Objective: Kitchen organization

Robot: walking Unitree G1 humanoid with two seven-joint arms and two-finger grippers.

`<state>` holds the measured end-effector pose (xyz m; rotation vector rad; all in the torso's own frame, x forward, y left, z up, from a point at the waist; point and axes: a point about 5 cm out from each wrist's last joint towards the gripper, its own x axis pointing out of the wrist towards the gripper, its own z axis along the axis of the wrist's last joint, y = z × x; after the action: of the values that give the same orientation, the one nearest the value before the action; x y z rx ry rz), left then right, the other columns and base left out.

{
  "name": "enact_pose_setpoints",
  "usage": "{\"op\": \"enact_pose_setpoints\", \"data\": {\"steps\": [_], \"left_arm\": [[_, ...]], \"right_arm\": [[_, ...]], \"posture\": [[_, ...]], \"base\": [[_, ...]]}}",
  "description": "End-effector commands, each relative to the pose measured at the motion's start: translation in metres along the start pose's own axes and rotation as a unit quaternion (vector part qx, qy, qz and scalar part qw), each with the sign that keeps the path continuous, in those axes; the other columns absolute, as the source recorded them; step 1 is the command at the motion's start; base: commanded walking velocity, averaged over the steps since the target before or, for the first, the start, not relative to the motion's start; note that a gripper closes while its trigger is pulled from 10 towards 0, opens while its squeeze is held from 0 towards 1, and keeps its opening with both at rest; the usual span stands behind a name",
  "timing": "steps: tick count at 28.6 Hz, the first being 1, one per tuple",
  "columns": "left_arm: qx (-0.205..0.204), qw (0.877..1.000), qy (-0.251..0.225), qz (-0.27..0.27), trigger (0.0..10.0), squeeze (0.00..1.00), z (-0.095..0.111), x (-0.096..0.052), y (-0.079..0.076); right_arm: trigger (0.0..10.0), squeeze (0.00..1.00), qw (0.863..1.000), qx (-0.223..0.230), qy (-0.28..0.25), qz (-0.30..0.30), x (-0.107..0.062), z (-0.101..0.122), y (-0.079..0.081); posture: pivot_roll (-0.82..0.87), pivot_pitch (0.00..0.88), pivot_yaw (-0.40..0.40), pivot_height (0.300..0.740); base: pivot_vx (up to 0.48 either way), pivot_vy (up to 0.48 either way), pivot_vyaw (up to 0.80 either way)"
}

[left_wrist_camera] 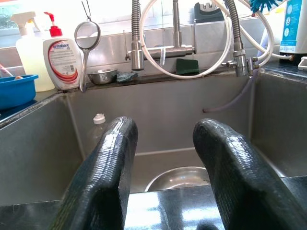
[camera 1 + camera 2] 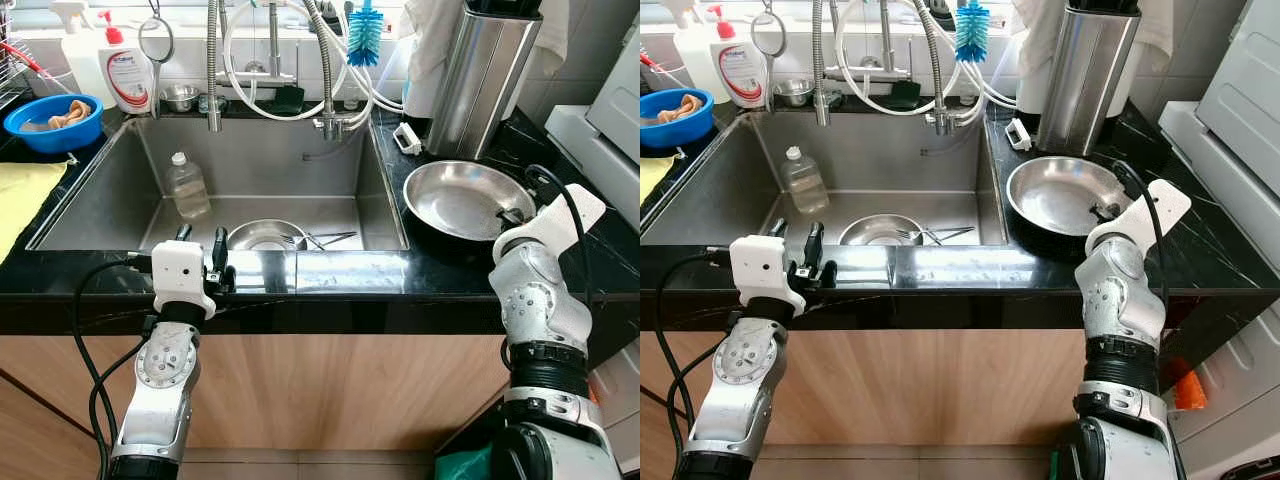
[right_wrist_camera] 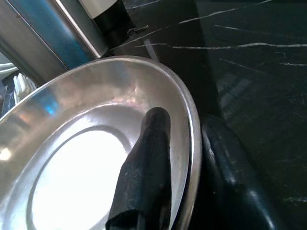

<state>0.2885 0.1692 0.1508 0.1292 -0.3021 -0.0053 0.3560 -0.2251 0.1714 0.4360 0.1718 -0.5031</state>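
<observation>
A wide steel plate (image 2: 460, 198) lies on the black counter to the right of the sink (image 2: 260, 150). My right gripper (image 2: 515, 215) is open around the plate's near right rim: one finger (image 3: 153, 143) lies inside the plate (image 3: 76, 158), the other sits under the rim outside. My left gripper (image 2: 200, 243) stands open over the sink's front edge, with nothing between its fingers (image 1: 110, 158). In the basin lie a steel bowl (image 2: 265, 235), some cutlery (image 2: 325, 239) and a clear plastic bottle (image 2: 187, 186).
A blue bowl (image 2: 52, 120), a soap bottle (image 2: 128, 75), a hanging strainer (image 2: 156, 40) and a small steel bowl (image 2: 180, 97) stand at the back left. Faucet hoses and a blue brush (image 2: 365, 35) hang over the sink. A tall steel container (image 2: 480, 80) stands behind the plate.
</observation>
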Motion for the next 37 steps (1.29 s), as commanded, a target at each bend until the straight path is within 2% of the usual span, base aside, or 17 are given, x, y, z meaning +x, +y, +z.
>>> {"op": "enact_pose_setpoints", "data": {"steps": [1,6,7,8,9,16,17,21,25,26,30,33,35,36,37], "left_arm": [[0.003,1.0,0.025,-0.001,10.0,0.0,-0.008,-0.003,0.0],[0.003,1.0,0.025,0.0,10.0,0.0,-0.008,-0.003,0.001],[0.003,1.0,0.025,0.0,10.0,0.0,-0.008,-0.003,0.001],[0.004,1.0,0.025,0.0,10.0,0.0,-0.008,-0.003,0.001],[0.003,1.0,0.024,0.0,10.0,0.0,-0.008,-0.002,0.001],[0.002,1.0,0.021,0.0,10.0,0.0,-0.007,0.002,0.0],[0.002,1.0,0.02,0.001,10.0,0.0,-0.007,0.002,0.0],[0.003,1.0,0.019,0.002,10.0,0.0,-0.007,0.003,0.001],[0.003,1.0,0.015,0.004,10.0,0.0,-0.005,0.005,0.002],[0.004,1.0,0.015,0.004,10.0,0.0,-0.005,0.004,0.002],[0.004,1.0,0.015,0.004,10.0,0.0,-0.005,0.004,0.001],[0.005,1.0,0.015,0.007,10.0,0.0,-0.005,0.004,0.003],[0.005,1.0,0.015,0.006,10.0,0.0,-0.005,0.004,0.003],[0.005,1.0,0.014,0.006,10.0,0.0,-0.005,0.003,0.002],[0.005,1.0,0.014,0.006,10.0,0.0,-0.005,0.003,0.002]], "right_arm": [[0.0,0.0,1.0,0.002,-0.006,0.004,0.0,0.004,0.005],[0.0,0.0,1.0,0.014,-0.019,0.016,-0.001,0.006,0.009],[2.7,0.0,0.999,0.017,-0.024,0.021,-0.001,0.007,0.011],[2.7,0.0,0.999,0.019,-0.028,0.025,-0.002,0.007,0.012],[10.0,0.0,0.998,0.024,-0.031,0.04,-0.002,0.007,0.018],[10.0,0.0,0.993,0.015,-0.06,0.105,-0.005,0.014,0.04],[10.0,0.0,0.989,0.008,-0.074,0.128,-0.007,0.018,0.047],[10.0,0.0,0.982,-0.016,-0.104,0.159,-0.008,0.022,0.061],[10.0,0.0,0.979,-0.018,-0.108,0.17,-0.005,0.02,0.068],[10.0,0.0,0.976,-0.032,-0.111,0.183,-0.004,0.018,0.074],[10.0,0.0,0.974,-0.042,-0.109,0.196,-0.003,0.015,0.08],[10.0,0.0,0.963,-0.08,-0.103,0.238,0.0,0.01,0.092],[10.0,0.0,0.96,-0.087,-0.101,0.246,0.0,0.009,0.094],[10.0,0.0,0.947,-0.118,-0.098,0.282,-0.002,0.004,0.104],[10.0,0.0,0.944,-0.124,-0.097,0.289,-0.003,0.002,0.106]], "posture": [[-0.07,0.0,-0.031,0.706],[-0.08,0.0,-0.027,0.706],[-0.08,0.0,-0.027,0.706],[-0.08,0.0,-0.027,0.706],[-0.09,0.0,-0.028,0.706],[-0.09,0.0,-0.025,0.706],[-0.09,0.0,-0.025,0.706],[-0.09,0.0,-0.023,0.706],[-0.08,0.0,-0.024,0.706],[-0.07,0.0,-0.025,0.706],[-0.07,0.0,-0.028,0.706],[-0.06,0.0,-0.03,0.706],[-0.06,0.0,-0.03,0.706],[-0.06,0.0,-0.033,0.706],[-0.06,0.0,-0.033,0.706]], "base": [[0.0,0.0,0.0],[0.0,0.0,0.0],[0.0,0.0,0.0],[0.0,0.0,0.0],[0.0,0.0,0.0],[0.0,0.0,0.0],[0.0,0.0,0.0],[0.0,0.0,0.0],[0.0,0.0,0.0],[0.0,0.0,0.0],[0.0,0.0,0.0],[0.0,0.0,0.0],[0.0,0.0,0.0],[0.0,0.0,0.0],[0.0,0.0,0.0]]}}
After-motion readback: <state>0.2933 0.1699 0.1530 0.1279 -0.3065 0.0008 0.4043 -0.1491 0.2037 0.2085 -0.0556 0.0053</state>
